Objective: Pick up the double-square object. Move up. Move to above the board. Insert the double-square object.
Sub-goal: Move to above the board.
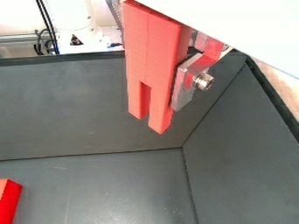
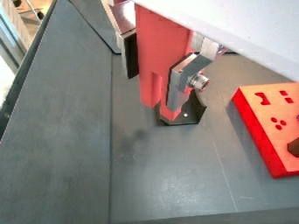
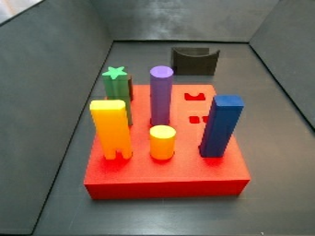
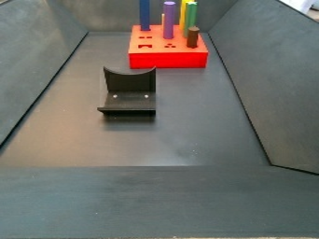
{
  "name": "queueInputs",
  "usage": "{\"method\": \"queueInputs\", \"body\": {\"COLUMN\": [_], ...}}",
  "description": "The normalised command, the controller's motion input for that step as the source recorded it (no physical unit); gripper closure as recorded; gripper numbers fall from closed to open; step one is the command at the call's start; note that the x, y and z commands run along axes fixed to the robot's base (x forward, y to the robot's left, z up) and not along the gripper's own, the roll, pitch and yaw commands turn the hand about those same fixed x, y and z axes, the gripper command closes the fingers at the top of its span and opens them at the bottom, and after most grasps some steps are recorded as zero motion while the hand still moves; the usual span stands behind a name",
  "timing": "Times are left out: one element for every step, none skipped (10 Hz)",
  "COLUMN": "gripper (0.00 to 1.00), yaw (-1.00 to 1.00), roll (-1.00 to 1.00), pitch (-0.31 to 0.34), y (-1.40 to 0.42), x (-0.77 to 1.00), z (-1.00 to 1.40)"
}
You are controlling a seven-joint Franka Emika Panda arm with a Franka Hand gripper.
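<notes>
My gripper (image 1: 158, 90) is shut on the double-square object (image 1: 149, 61), a slim red post with a slot in its lower end. It hangs upright above the grey floor. A silver finger (image 1: 187, 86) presses its side. In a wrist view the gripper (image 2: 158, 80) holds the post (image 2: 162, 52) above the fixture (image 2: 177, 115), and the board (image 2: 271, 131) lies off to one side. The board (image 3: 167, 182) has open shaped holes (image 3: 194, 96) in its top. Neither side view shows the gripper or the post.
On the board stand a yellow-orange arch post (image 3: 110, 129), a yellow cylinder (image 3: 163, 143), a purple cylinder (image 3: 161, 92), a green star peg (image 3: 117, 83) and a blue post (image 3: 223, 124). The fixture (image 4: 127, 93) stands mid-floor. Grey walls (image 4: 256, 65) enclose the bin.
</notes>
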Motion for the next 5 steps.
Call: {"method": "queueInputs", "body": {"gripper": [1.00, 1.00, 1.00, 1.00, 1.00], "yaw": [-1.00, -1.00, -1.00, -1.00, -1.00], "roll": [0.06, 0.05, 0.04, 0.03, 0.02], "pitch": [0.068, 0.061, 0.057, 0.060, 0.072], "y": [-1.00, -1.00, -1.00, -1.00, -1.00], "x": [0.22, 0.21, 0.21, 0.21, 0.21], "z": [0.03, 0.03, 0.03, 0.03, 0.03]}}
